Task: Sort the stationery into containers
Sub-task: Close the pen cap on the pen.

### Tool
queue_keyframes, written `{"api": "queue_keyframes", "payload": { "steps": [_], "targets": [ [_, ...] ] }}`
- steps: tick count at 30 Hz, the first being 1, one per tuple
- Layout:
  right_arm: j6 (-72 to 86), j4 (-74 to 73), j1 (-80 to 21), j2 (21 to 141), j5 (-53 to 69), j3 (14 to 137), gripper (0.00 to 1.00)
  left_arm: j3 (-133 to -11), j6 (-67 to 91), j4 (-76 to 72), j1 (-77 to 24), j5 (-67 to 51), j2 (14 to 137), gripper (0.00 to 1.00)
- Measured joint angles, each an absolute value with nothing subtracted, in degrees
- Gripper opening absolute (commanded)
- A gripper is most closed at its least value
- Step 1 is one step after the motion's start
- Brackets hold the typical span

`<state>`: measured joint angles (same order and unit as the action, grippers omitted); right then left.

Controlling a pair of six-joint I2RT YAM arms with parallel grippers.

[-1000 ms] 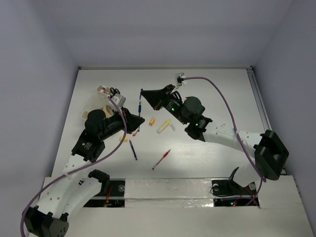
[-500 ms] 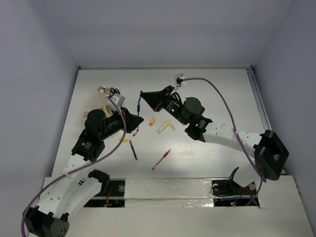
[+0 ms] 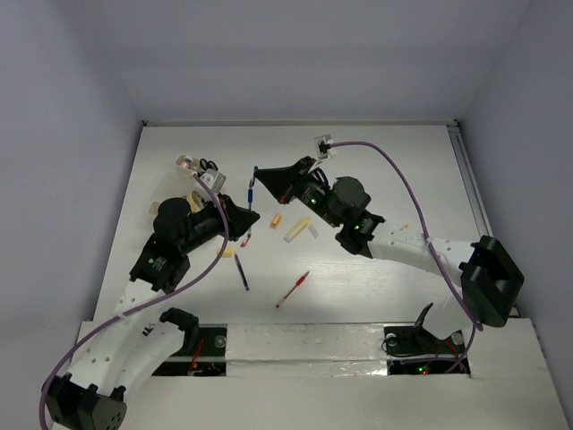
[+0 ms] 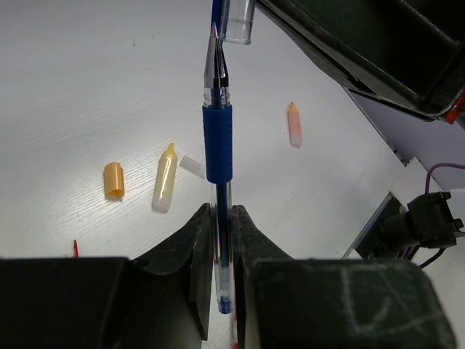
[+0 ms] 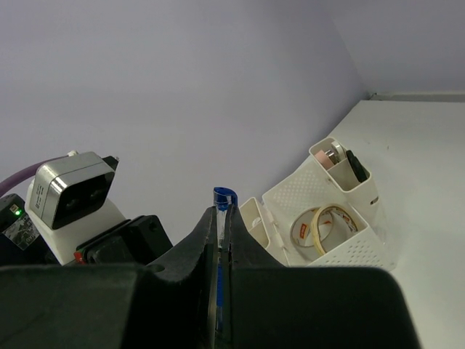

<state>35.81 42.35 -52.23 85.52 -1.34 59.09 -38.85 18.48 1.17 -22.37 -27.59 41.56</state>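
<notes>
As it is seen from above, one white table point(image 3: 385, 179) is left bare toward its right edge. One whitish compartmented box point(image 5: 341, 251) is set at the far left, with beige tape rolls point(image 5: 317, 215) inside. Three pens are counted. A blue-gripped pen point(image 4: 218, 145) is clamped in the left gripper point(image 4: 220, 214), while a blue pen point(image 3: 242, 271) and a red pen point(image 3: 294, 288) are laid mid-table. One clear cap point(image 4: 238, 22) is pinched in the right gripper point(image 5: 220, 214), by the held pen's tip. An orange bit point(image 4: 112, 179), a yellowish bit point(image 4: 164, 187) and a pink bit point(image 4: 294, 125) are scattered nearby.

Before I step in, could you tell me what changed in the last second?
Barely anything: the right hand, shut on the cap, edged slightly at the tip of the pen in the left hand. Nothing grasped or released; red pen and box stayed put.
</notes>
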Motion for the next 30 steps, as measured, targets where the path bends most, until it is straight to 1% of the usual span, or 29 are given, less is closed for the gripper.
{"api": "queue_keyframes", "payload": {
  "steps": [30],
  "targets": [
    [35.8, 40.1, -52.2, 85.5, -2.5, 61.5, 0.00, -38.9, 18.4, 1.1, -22.4, -28.4, 41.9, 0.00]
  ]
}}
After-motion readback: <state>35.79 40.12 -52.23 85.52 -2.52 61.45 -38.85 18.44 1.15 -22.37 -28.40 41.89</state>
